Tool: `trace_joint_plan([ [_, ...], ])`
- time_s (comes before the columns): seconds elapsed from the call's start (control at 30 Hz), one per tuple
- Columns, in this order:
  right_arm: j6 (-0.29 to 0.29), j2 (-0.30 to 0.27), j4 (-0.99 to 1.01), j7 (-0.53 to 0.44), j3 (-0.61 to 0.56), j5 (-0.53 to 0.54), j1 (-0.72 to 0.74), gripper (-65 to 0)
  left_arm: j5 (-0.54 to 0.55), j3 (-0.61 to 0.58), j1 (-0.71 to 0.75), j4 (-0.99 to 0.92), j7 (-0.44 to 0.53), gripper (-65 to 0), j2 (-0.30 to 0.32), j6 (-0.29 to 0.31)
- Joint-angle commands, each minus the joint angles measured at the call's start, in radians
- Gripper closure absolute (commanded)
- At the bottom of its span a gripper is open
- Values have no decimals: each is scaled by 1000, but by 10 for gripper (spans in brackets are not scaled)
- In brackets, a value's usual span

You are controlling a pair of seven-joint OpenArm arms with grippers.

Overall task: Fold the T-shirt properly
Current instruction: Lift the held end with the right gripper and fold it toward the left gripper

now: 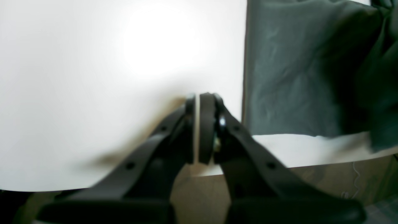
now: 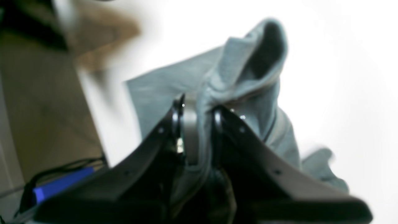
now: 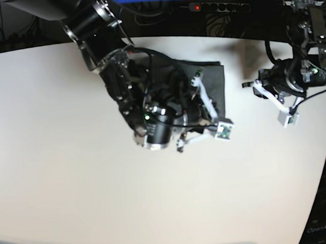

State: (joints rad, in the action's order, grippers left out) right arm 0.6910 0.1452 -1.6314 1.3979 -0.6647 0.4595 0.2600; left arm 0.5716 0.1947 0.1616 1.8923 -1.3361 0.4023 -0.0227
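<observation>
The dark grey T-shirt lies bunched on the white table's far middle, mostly hidden under my right arm in the base view. In the right wrist view my right gripper is shut on a fold of the T-shirt, whose cloth rises in a raised, hollow fold beyond the fingers. My left gripper is shut on nothing and hovers over bare table near its edge. A flat folded part of the T-shirt lies to its right, apart from it.
The white table spreads wide to the left and front. Its edge runs just under the left gripper, with brown floor below. A power strip sits behind the table. A blue object shows beside the right arm.
</observation>
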Motion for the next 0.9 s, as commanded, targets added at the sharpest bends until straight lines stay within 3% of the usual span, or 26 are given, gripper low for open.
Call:
trace_joint_plan([
  [0.0,7,12,-14,-2,-30,18,17,-7,1,5,-10,14,-12,-24,16,5],
  [0.27,7,12,132,-2,-114,20,23,-7,1,5,-9,14,-29,-24,13,0],
  [0.6,7,12,290,-145,-120,20,29,-10,1,7,19,14,-19,-24,8,-1],
  [0.67,7,12,291,-145,-120,20,38,-49,1,7,28,14,-18,-24,8,-1],
  [0.87,7,12,291,-147,-120,20,51,-300,3,7,26,16,-18,-24,7,0],
])
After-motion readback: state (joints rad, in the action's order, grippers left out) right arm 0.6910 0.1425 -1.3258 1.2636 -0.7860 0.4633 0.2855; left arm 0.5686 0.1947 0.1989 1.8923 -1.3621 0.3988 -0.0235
